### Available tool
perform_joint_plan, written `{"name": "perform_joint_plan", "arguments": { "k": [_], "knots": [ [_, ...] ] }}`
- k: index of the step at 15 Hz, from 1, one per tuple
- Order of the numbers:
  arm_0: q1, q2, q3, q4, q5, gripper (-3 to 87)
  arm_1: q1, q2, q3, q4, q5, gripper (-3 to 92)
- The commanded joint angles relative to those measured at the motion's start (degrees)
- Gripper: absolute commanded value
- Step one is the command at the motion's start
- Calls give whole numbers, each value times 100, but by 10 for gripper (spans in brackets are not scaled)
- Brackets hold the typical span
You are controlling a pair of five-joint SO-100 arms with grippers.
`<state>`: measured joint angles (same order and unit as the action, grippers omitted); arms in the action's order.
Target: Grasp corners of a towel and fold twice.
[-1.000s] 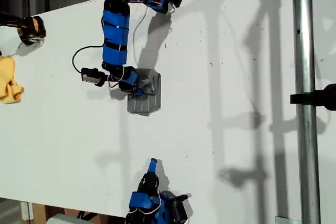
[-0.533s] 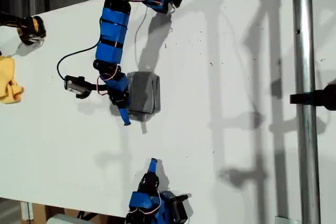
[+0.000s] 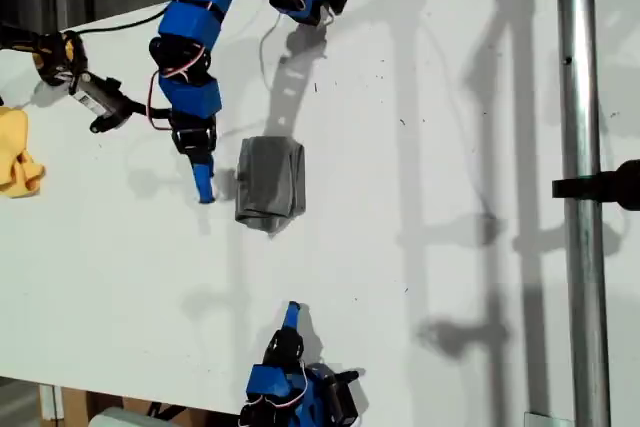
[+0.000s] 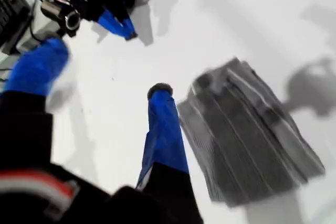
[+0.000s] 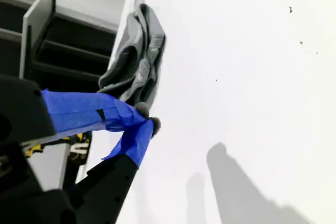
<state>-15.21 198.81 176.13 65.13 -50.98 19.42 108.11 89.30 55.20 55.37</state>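
Note:
The towel lies folded into a small grey bundle in the middle of the white table; its thin white stripes show on the towel in the first wrist view. I cannot single out its corners in the fold. My first gripper hangs just off the towel's side toward the exterior view's left, apart from it, open and holding nothing; one blue finger points down beside the cloth. My second gripper rests at the table's near edge, shut on nothing, with its fingertips touching.
A yellow cloth and a black-and-yellow object sit at the exterior view's left. A metal pole runs down the exterior view's right. In the second wrist view a grey cloth shows far off near the table's edge.
My first gripper let go of the folded towel, then rose and swung toward the exterior view's left. The towel stays folded in place. The second arm has not moved.

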Motion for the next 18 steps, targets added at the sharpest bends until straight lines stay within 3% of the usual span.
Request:
{"name": "perform_joint_plan", "arguments": {
  "k": [1,3,6,8,9,11,12,13,14,15,17,18],
  "knots": [
    [70,35,-26,-185,18,-26,79,1503,826,1020,299,-2],
    [105,35,-26,-352,105,-26,53,2865,2672,1274,1002,-2],
    [686,35,272,-1143,-44,-20,-369,5221,5625,1362,2197,-2],
    [694,35,272,-888,-53,-25,-624,6891,6838,1969,2804,-2],
    [606,35,272,-650,-211,-20,-694,7761,7251,2092,2716,-2],
    [642,35,281,-580,-431,-25,-738,8007,7673,2250,2927,20],
    [457,35,272,-158,-1354,-25,-712,8007,7690,2312,2944,46],
    [114,35,272,615,-2883,-23,-694,8007,7717,2320,2944,72],
    [-272,-9,264,870,-2716,-24,-703,8007,7690,2461,2944,83],
    [-448,26,264,870,-1687,-23,-686,8007,7673,2575,2971,83],
    [-431,26,264,861,-299,-25,-712,8016,7655,2663,2971,83],
    [-448,26,264,861,-334,-25,-729,8016,7655,2663,2971,83]
  ]
}}
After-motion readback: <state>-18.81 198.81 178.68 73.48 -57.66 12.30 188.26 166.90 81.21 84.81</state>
